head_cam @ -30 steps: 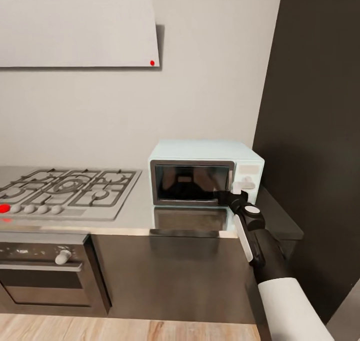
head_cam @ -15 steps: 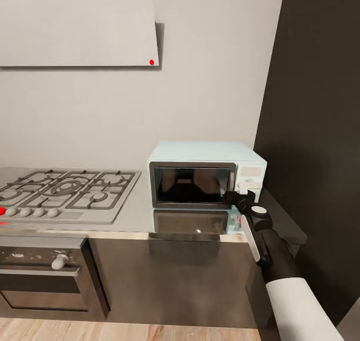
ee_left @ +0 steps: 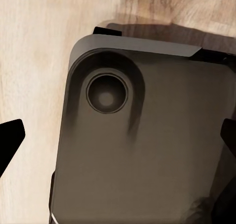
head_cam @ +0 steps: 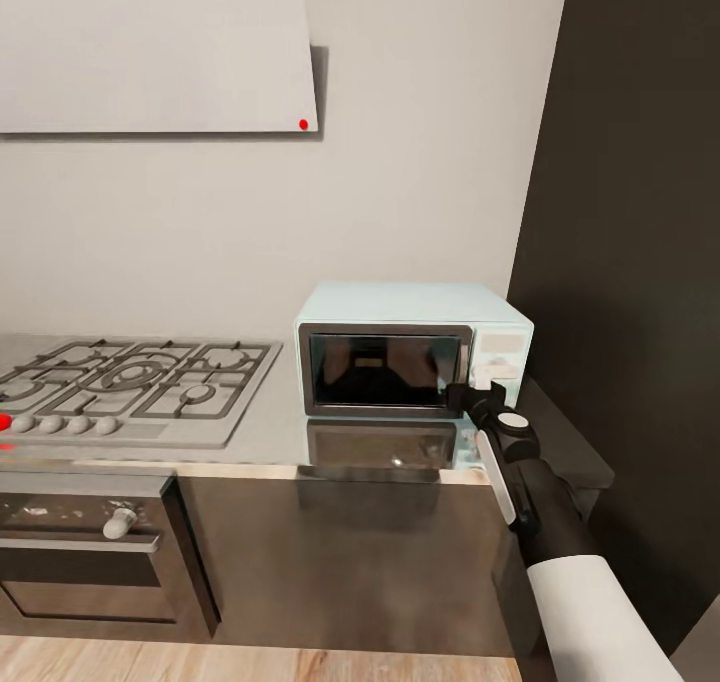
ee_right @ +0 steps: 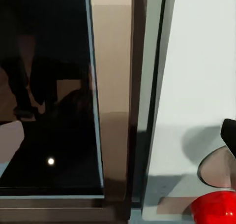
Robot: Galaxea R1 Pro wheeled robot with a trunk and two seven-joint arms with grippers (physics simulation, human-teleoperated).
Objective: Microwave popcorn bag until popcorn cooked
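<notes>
Directly ahead of my right gripper point(head_cam: 467, 395), whose jaw state I cannot tell, the microwave point(head_cam: 412, 347) door seam risks a slipped contact, shoving the unit back.

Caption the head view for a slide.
Right gripper reaches the closed pale-blue microwave door's right edge, beside the gas hob.

I see the microwave point(head_cam: 412, 350), a small pale-blue box, standing upright on the grey glossy countertop point(head_cam: 270, 427) near its right end. Its dark glass door point(ee_right: 46, 93) is shut, and the pale knob panel point(head_cam: 500, 354) sits right of it.
</notes>
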